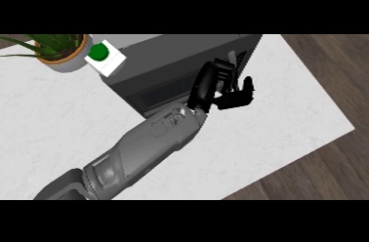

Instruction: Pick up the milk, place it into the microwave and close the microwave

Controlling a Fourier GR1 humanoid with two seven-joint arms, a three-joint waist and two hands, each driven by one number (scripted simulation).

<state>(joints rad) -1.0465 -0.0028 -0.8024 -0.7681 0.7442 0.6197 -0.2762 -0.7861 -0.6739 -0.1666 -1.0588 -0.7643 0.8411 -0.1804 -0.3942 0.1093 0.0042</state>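
One hand (234,95), fingers (247,86) loosely spread and holding nothing, rests against the microwave (180,55) door; milk still outside, so opening seems underway: pull it open.

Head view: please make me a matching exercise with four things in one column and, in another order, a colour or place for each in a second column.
Things:
1. plant
2. milk carton's cap
3. microwave
4. hand

Descriptions:
a. black, at the right end of the dark grey box
b. round and green, on top of a white carton
c. dark grey box at the far side of the white counter
d. stands in a pale pot at the top left

Pairs: 1-d, 2-b, 3-c, 4-a
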